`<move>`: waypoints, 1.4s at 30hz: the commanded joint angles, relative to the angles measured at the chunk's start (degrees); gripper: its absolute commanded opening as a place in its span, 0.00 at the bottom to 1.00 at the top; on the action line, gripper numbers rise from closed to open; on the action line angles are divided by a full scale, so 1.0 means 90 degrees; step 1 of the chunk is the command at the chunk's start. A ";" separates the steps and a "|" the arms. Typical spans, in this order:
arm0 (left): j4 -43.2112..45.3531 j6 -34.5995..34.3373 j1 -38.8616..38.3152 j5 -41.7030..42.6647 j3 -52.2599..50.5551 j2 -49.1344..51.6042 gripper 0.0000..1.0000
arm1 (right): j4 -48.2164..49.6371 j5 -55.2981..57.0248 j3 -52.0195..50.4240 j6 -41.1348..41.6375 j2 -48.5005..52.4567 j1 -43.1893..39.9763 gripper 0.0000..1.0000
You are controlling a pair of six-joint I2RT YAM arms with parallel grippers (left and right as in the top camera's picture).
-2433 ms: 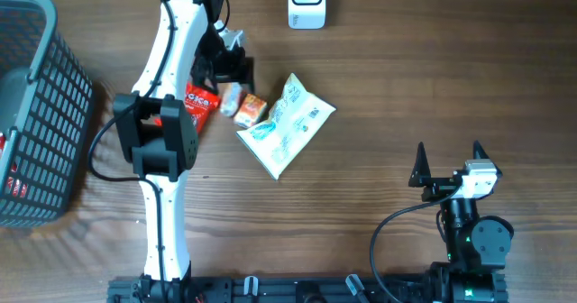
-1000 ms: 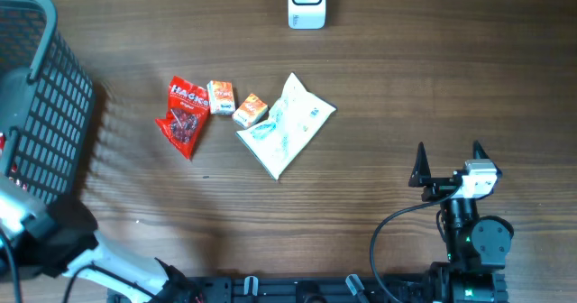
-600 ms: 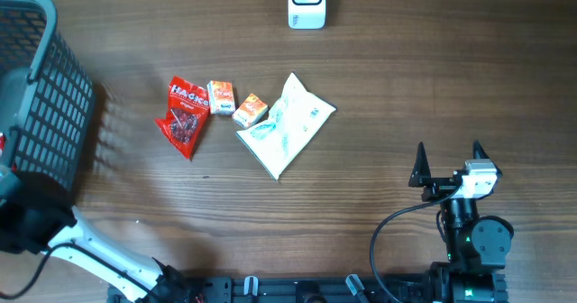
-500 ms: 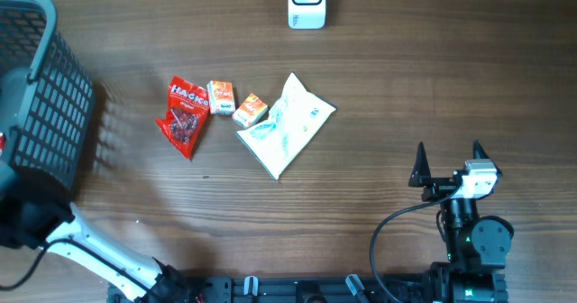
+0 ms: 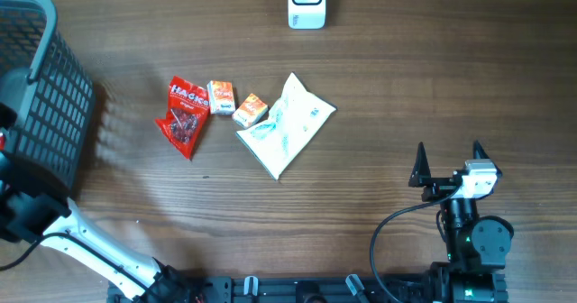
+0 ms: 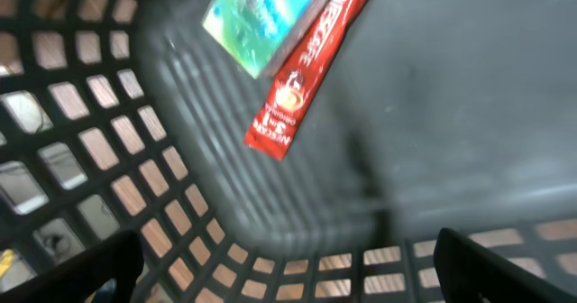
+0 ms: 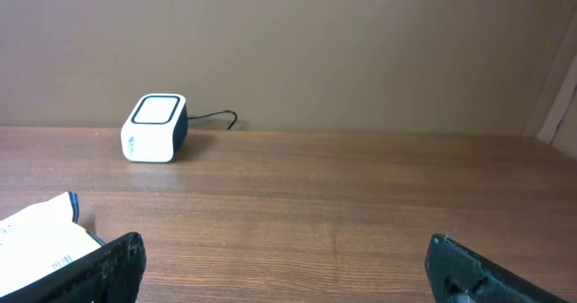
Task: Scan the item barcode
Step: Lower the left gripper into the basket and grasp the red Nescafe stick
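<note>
Seen from overhead, the wooden table point(image 5: 433, 78) carries a dark mesh basket point(image 5: 54, 114) at nine o'clock; your left arm reaches over it from seven o'clock. The white pouch point(image 5: 286, 124) lies near centre, with a red packet point(image 5: 183, 115) and two small boxes point(image 5: 234, 103) just beside it toward nine o'clock. The scanner point(image 5: 306, 3) sits at twelve o'clock, well apart from the basket.

In the left wrist view, your left gripper point(image 6: 288, 253) hangs spread wide and holding nothing above the basket floor. The likely next items lie there at twelve o'clock: a green packet point(image 6: 257, 19) touching a red sachet point(image 6: 306, 59). Your right gripper point(image 5: 448, 159) waits at four o'clock, fingers apart and empty.

Watch three risks. The two packets lie edge to edge, so one closing could lift both. The sachet is thin and flat, so it may slide instead of being pinched. The mesh walls stand close, so a wide finger could snag them on the way down or out.
</note>
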 commanded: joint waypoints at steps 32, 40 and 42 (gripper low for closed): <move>0.1792 0.0408 0.0437 -0.0282 -0.2208 0.0092 1.00 | 0.0010 0.0109 -0.0010 -0.0024 -0.0051 -0.0032 1.00; 0.2198 0.0486 0.0537 0.0369 -0.2533 0.0092 1.00 | 0.0010 0.0109 -0.0010 -0.0027 -0.0051 -0.0032 1.00; 0.2324 0.0661 0.0537 0.0391 -0.2727 0.0092 1.00 | 0.0010 0.0109 -0.0010 -0.0027 -0.0051 -0.0032 1.00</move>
